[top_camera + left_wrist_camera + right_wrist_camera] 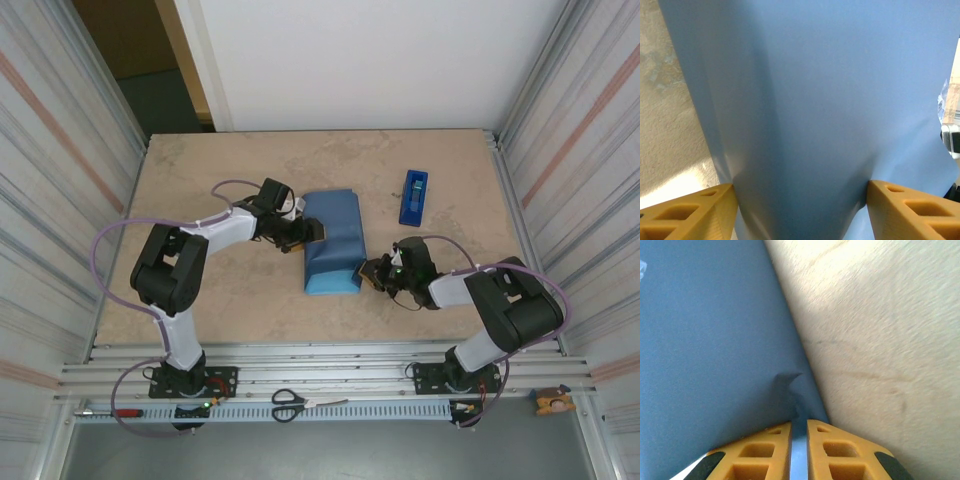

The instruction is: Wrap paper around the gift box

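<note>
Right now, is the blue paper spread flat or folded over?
Folded over: the paper forms a narrow raised bundle, lighter face showing at its near end.

Paper [332, 240] central on table [200, 180]; tape dispenser [413, 196] behind-right; scissors [290, 403], apparently, in front.

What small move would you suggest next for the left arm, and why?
Probably close the left fingers on the paper bulging between them: they stand wide apart around it, while the right fingers pinch the sheet's edge.
</note>
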### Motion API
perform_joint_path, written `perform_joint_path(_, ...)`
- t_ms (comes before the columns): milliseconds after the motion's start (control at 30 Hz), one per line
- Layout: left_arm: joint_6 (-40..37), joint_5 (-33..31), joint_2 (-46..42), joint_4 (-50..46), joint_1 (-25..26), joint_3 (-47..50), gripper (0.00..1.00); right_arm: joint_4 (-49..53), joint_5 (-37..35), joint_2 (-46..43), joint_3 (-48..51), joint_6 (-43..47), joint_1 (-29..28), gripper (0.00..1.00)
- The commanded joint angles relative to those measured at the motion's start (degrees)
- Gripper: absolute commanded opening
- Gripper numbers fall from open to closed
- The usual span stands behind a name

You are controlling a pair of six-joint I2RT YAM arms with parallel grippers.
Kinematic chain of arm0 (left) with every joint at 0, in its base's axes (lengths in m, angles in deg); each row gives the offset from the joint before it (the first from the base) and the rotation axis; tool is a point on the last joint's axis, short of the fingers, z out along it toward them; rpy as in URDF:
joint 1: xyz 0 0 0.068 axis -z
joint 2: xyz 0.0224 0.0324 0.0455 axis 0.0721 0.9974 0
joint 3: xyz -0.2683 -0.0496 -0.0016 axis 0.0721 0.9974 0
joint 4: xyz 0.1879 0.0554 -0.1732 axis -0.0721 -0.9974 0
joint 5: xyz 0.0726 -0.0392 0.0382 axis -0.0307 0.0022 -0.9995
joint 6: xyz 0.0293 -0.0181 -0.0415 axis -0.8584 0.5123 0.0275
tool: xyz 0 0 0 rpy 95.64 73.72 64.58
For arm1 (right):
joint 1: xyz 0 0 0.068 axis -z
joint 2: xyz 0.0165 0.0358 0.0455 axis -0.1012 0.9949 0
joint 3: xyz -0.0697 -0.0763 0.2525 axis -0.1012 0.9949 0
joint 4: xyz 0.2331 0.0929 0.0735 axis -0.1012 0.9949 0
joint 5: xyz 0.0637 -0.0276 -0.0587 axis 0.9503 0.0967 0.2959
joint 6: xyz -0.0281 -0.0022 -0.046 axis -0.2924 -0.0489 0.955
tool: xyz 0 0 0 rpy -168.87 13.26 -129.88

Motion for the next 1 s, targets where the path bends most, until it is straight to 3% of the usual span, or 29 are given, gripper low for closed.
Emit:
perform_joint_path(0,1.7,-5.3,2.9,-2.8,0.9,2.3,0.68,3.7,1.7,-1.1,-2.0,1.1,1.5,0.17)
perform_joint_path(267,4.7,-9.1,3.1,-3.9,2.5,1.6,0.7,6.3,5.1,0.3,-3.9,4.8,2.0,0.17)
perform_joint_path(967,-1.2,-9.1,3.2,-7.9,2.4,-0.4,0.69,0.7,-1.0,-0.3,-0.2,-1.4,-3.1,0.15)
